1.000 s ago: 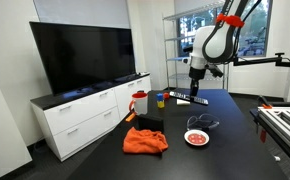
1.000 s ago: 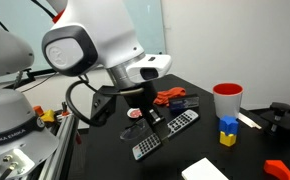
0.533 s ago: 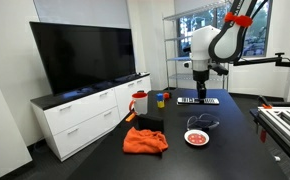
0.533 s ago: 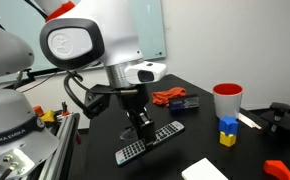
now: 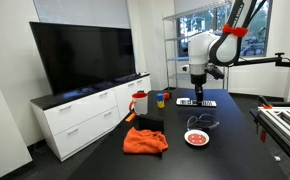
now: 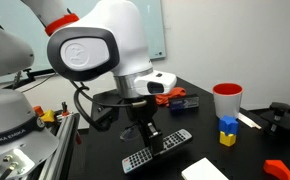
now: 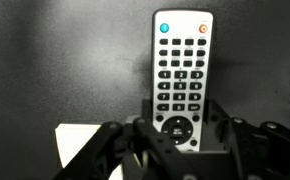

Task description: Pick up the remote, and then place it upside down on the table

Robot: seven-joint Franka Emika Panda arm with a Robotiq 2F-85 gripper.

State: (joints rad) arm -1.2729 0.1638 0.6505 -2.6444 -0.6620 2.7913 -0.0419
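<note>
Remote (image 7: 182, 70) faces the wrist camera with its buttons, running from 6 o'clock up to 12 o'clock, its lower half clamped between the 2 fingers of the gripper (image 7: 178, 122). In an exterior view it hangs tilted over the black table (image 6: 245, 150), with a red cup (image 6: 226, 98) at 2 o'clock.

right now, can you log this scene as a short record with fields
hand: shut on the remote, one finger at each long edge
remote: button face up toward the wrist view, not yet turned over
table: black top below the remote
near the remote: red cup, yellow and blue blocks, white card
further off: orange cloth
</note>
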